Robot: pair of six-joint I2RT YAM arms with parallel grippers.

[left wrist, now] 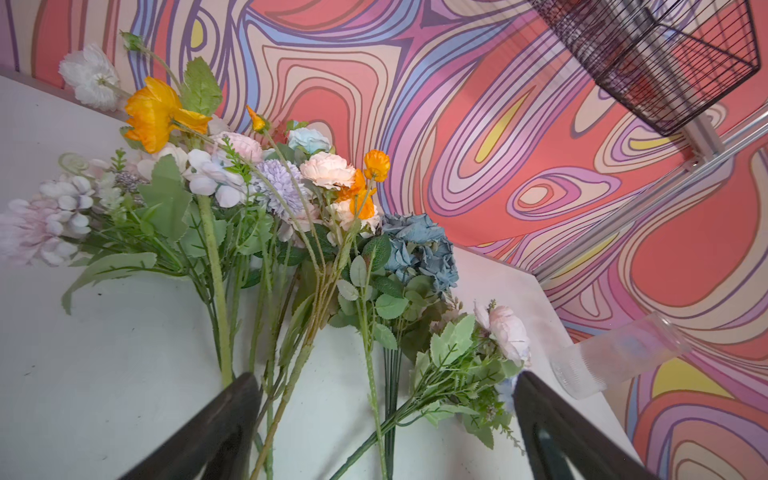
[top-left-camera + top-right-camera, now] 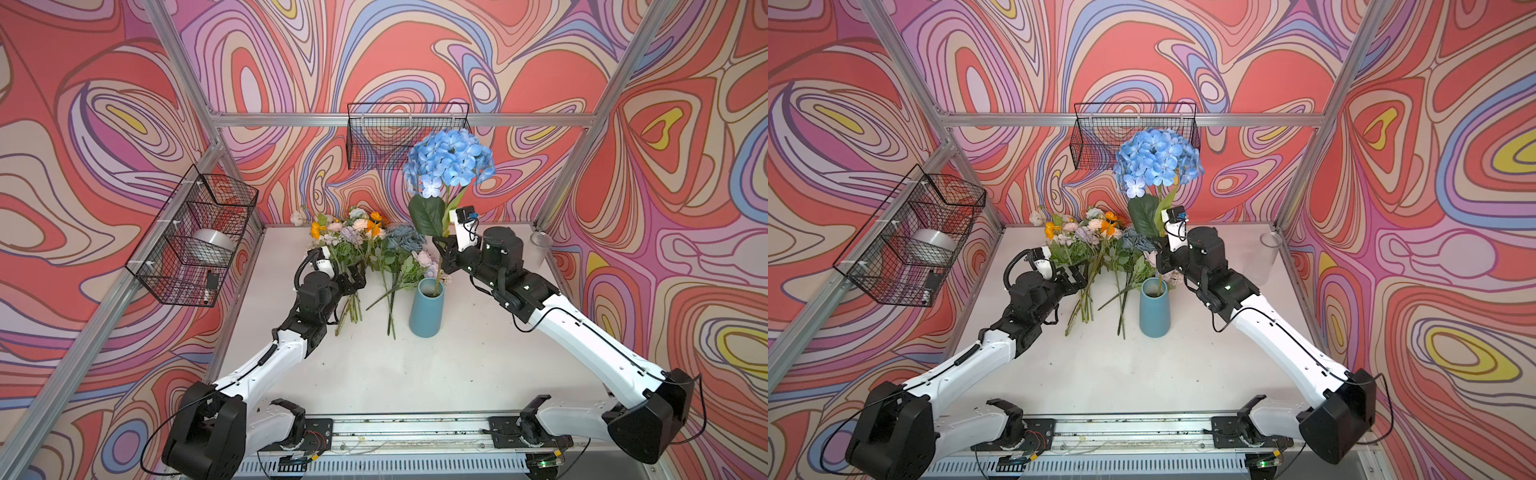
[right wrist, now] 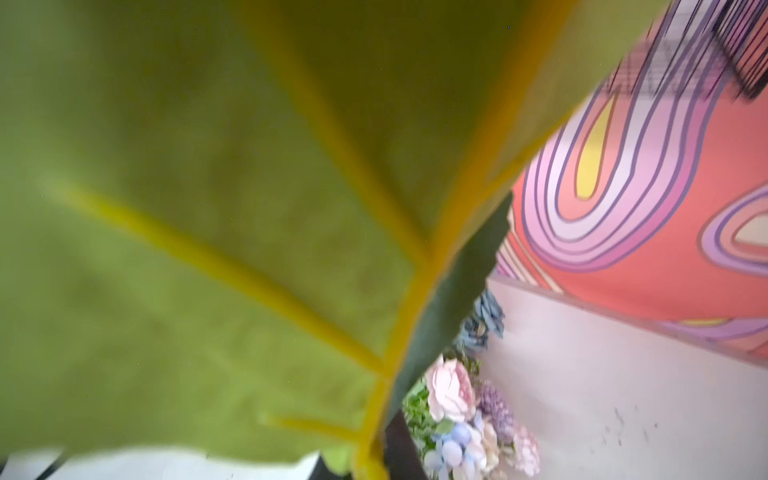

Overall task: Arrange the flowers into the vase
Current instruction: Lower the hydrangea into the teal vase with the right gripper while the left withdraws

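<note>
Blue hydrangea (image 2: 449,160) is pinched at its stem by the right hand (image 2: 443,246), stem tip inside the vase (image 2: 426,316); it is best lowered straight and released only once seated. The left hand (image 2: 356,277) is spread over the other flowers (image 2: 353,241) lying on the tabletop (image 2: 457,374)

vase (image 2: 426,316) — matt, smooth | flowers (image 1: 328,170) — cloth-like | basket (image 2: 374,141) — wire metal | table (image 2: 415,374) — matt

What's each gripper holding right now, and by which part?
The right gripper is shut on the blue hydrangea, gripping its stem just below the leaves, above the teal vase. The left gripper is open over the loose flowers, holding nothing.
</note>
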